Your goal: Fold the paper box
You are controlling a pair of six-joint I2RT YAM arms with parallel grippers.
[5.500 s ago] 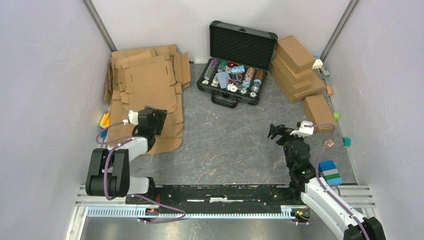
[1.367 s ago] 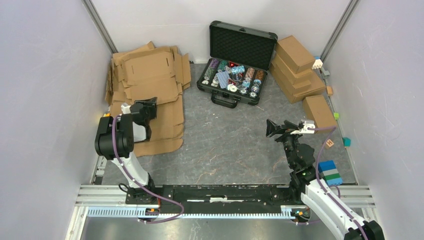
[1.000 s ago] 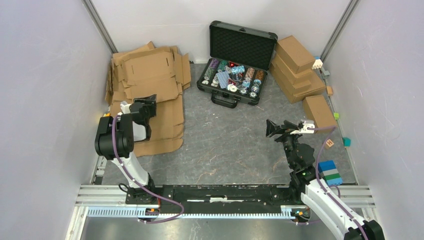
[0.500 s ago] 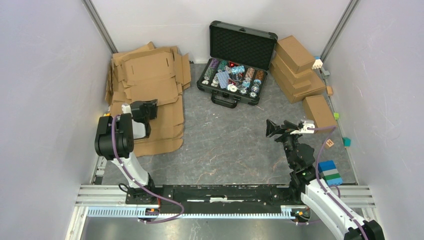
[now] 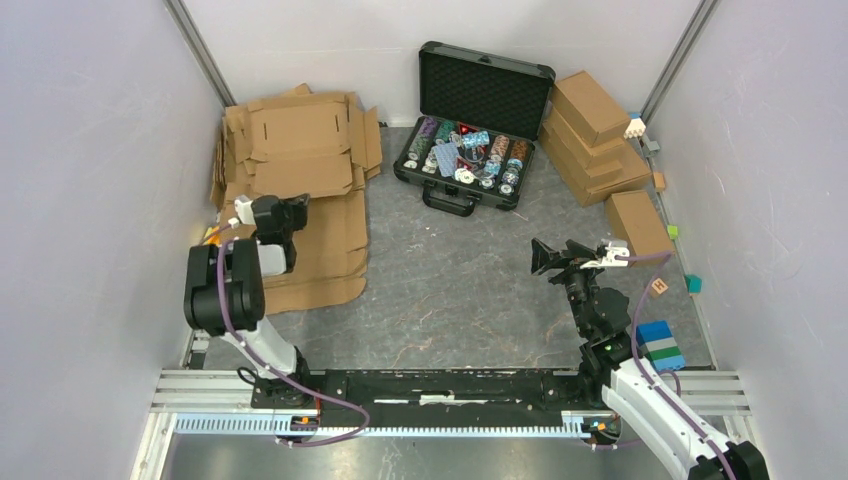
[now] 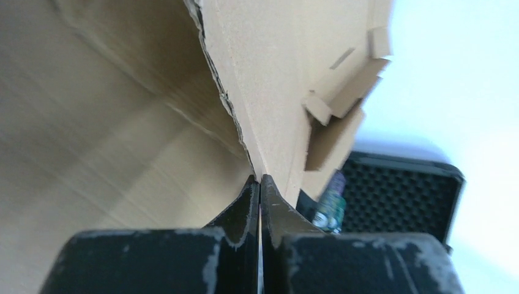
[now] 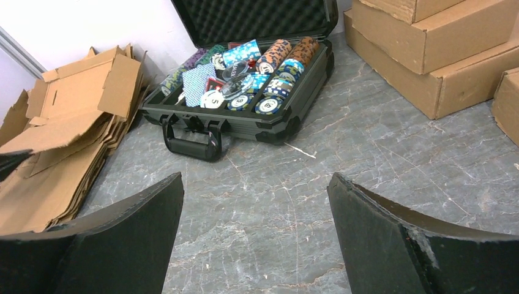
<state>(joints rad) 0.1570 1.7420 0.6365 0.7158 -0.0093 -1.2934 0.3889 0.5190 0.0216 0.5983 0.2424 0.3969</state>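
The paper box (image 5: 300, 150) is a flat brown cardboard blank, the top sheet of a pile at the far left, with its near edge raised off the pile. My left gripper (image 5: 296, 210) is shut on that near edge. In the left wrist view the black jaws (image 6: 260, 180) stand pressed together, pinching the thin edge of the paper box (image 6: 275, 92), which rises away above them. My right gripper (image 5: 543, 257) hangs open above the bare grey table at mid right, nothing between its fingers (image 7: 367, 214). The right wrist view shows the paper box (image 7: 79, 98) lifted at far left.
More flat blanks (image 5: 310, 260) lie under the held sheet. An open black case of poker chips (image 5: 470, 130) stands at the back centre. Finished brown boxes (image 5: 595, 130) are stacked at the back right, one more (image 5: 637, 222) nearer. Coloured blocks (image 5: 660, 345) sit by the right arm.
My left gripper has gone from open to shut on the blank's near edge and moved toward the far wall and slightly up. The top blank has tipped up. The right arm has moved only slightly.
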